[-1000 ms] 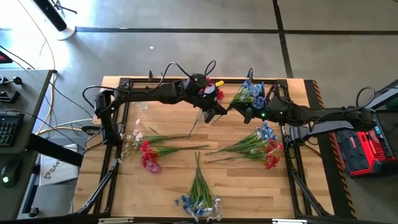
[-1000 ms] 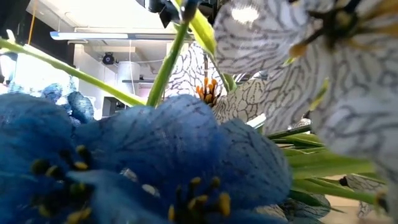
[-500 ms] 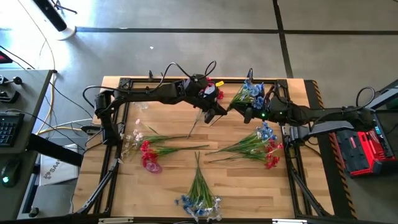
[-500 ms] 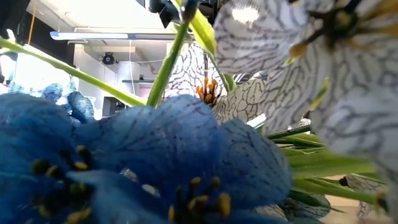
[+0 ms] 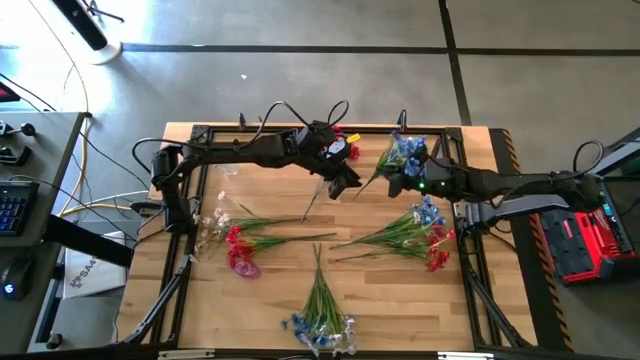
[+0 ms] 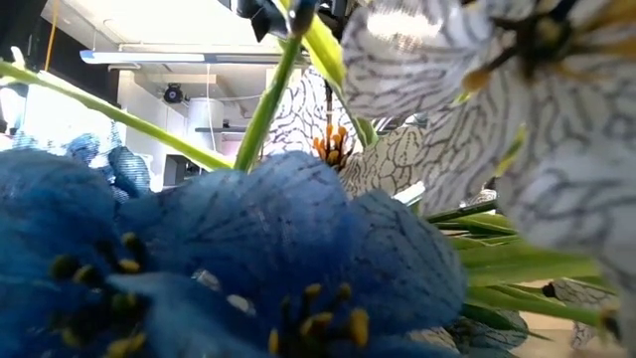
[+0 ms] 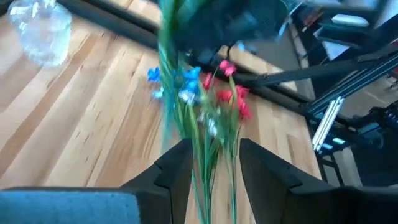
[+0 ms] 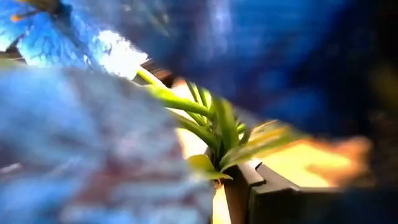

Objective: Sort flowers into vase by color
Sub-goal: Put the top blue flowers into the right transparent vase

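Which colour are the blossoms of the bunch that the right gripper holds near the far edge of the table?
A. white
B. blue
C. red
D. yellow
B: in the high view the right gripper is shut on the stems of the blue bunch, whose blossoms lie near the far edge of the table; its wrist view is full of blue petals.

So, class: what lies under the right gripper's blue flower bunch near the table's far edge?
Under the blue flower bunch, held by the right gripper, bare wooden table shows around it; the patch directly beneath the blossoms is covered.
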Controlling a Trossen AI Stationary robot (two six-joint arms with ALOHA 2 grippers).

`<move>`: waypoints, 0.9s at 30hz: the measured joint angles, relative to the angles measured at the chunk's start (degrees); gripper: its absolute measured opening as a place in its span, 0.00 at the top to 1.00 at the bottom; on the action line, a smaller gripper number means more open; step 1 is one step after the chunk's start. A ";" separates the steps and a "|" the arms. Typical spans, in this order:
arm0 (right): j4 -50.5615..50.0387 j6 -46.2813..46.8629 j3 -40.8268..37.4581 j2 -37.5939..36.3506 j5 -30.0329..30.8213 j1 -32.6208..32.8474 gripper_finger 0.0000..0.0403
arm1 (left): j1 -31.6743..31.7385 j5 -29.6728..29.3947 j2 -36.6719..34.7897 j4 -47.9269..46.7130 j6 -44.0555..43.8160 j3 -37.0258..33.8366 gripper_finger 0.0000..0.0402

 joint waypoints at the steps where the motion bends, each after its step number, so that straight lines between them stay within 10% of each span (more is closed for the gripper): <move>1: -1.98 0.01 0.00 0.00 1.42 -0.85 1.00 | 0.14 -0.84 -0.17 -0.46 0.38 0.01 0.70; 27: -16.43 -15.29 9.93 0.07 11.88 -30.15 1.00 | 1.01 -16.93 -3.95 -23.57 12.11 0.00 0.70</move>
